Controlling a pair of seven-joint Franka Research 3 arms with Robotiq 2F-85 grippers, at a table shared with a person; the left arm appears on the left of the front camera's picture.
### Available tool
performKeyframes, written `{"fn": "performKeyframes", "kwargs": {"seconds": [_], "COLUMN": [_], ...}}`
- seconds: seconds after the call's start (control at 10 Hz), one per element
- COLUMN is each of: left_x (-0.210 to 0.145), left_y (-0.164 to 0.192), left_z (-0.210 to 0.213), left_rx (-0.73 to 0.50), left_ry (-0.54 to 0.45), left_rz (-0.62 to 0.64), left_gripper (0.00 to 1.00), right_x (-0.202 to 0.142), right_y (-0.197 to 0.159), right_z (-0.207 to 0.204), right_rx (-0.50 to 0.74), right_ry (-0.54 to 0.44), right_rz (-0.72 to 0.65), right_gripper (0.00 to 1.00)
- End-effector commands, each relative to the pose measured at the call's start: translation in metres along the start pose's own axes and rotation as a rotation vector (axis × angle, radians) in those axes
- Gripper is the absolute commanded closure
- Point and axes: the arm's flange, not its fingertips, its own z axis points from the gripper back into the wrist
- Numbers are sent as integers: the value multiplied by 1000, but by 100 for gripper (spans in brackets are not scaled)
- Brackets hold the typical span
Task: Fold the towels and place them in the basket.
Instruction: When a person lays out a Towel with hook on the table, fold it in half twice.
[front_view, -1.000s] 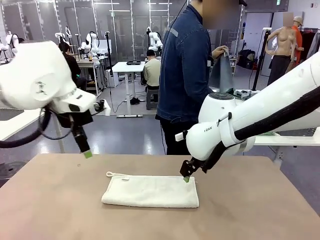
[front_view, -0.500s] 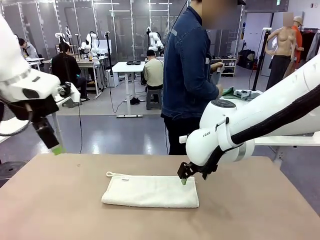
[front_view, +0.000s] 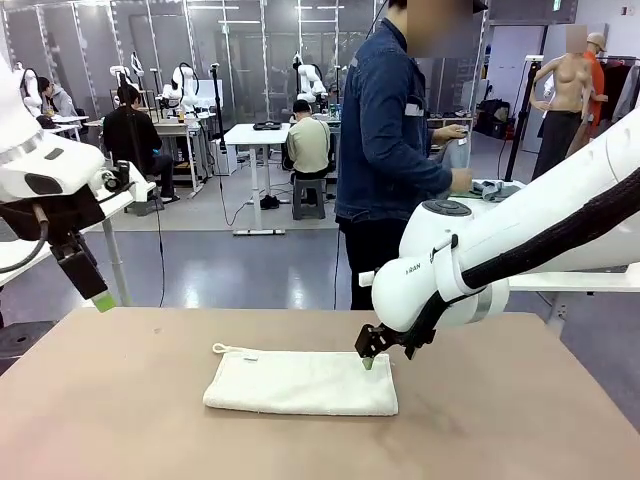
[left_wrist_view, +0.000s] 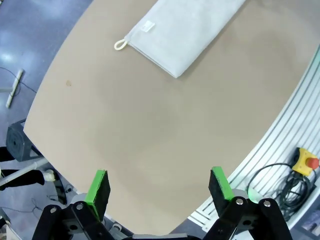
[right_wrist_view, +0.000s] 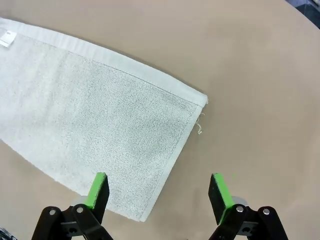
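Insp. note, towel fold station.

**Tools:** R gripper (front_view: 368, 362) has jaws spread wide and nothing in them. It is parked low over the far R corner of the white towel (front_view: 300, 383). In the R wrist view the R gripper (right_wrist_view: 159, 177) straddles the towel's (right_wrist_view: 90, 115) short edge, one pad over cloth and the other over bare table (right_wrist_view: 260, 100). L gripper (front_view: 103, 300) is also released and empty.

**Change:** Over the last sec the L arm has pulled back from a spot just L of the towel to near the table's far L corner, and sits raised. From the L gripper (left_wrist_view: 159, 175) the towel (left_wrist_view: 185, 30) now lies well ahead, with its hanging loop (left_wrist_view: 119, 45) on the near side. R gripper has barely shifted. Person (front_view: 385, 150) on the far side has lowered a grey cloth (front_view: 458, 152) that was held up a sec ago.

**Assessment:** Towel lies flat on the table and looks folded at least once. L arm retreating suggests that fold is finished, and R is placed for the next pinch. Transfer to the basket is not yet done.
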Motion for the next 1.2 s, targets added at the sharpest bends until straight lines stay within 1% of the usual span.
{"fn": "performKeyframes", "kwargs": {"seconds": [0.0, 0.1, 0.3, 0.5, 0.6, 0.7, 0.8, 1.0, 1.1], "left_x": [3, 0, -11, -19, -26, -30, -38, -44, -39], "left_y": [4, 0, -1, -7, -9, -8, -5, -6, -5], "left_z": [2, 0, 48, 77, 91, 96, 106, 120, 107], "left_rx": [16, 0, 2, -26, -31, -26, -32, -22, -11], "left_ry": [-2, 0, 6, 6, 12, 14, 13, -12, 1], "left_rz": [7, 0, 69, 101, 143, 181, 225, 258, 196], "left_gripper": [0, 0, 0, 0, 0, 0, 0, 0, 0], "right_x": [-2, -3, -3, 0, 1, 3, 6, 9, 9], "right_y": [2, 4, 7, 7, 7, 5, 5, 4, 4], "right_z": [-4, -6, -12, -21, -24, -26, -31, -38, -41], "right_rx": [-3, -30, -79, -76, -58, -48, -54, -58, -56], "right_ry": [26, 60, 115, 143, 137, 126, 137, 164, 167], "right_rz": [-55, -102, -201, -260, -287, -298, -324, -347, -346], "right_gripper": [0, 0, 0, 0, 0, 0, 0, 0, 0]}}
